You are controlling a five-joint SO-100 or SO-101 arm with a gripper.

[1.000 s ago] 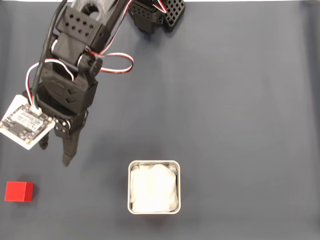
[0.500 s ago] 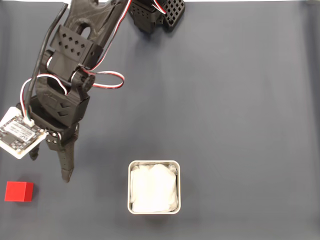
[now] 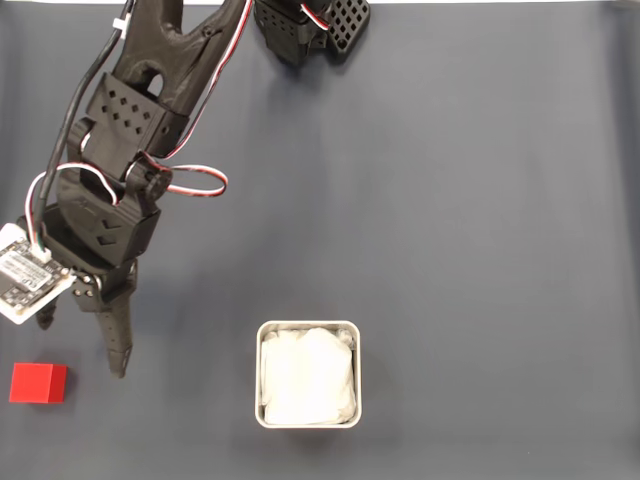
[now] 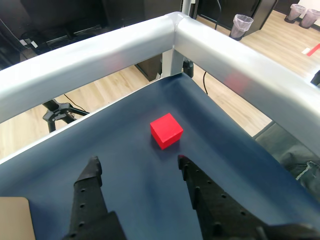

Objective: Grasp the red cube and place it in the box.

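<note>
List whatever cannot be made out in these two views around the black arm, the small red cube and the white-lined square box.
- Black two-finger gripper: the wrist view's bottom edge cuts off the finger bases.
- Gripper in the fixed view: the arm's body and a white circuit board cover one finger.
- Small bright-red cube: its underside is hidden.
- Pale-rimmed square box: soft white lining hides its floor.

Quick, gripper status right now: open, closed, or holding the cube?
Gripper: open, holding nothing. The jaws stand apart short of the red cube, which sits on the dark mat untouched.
</note>
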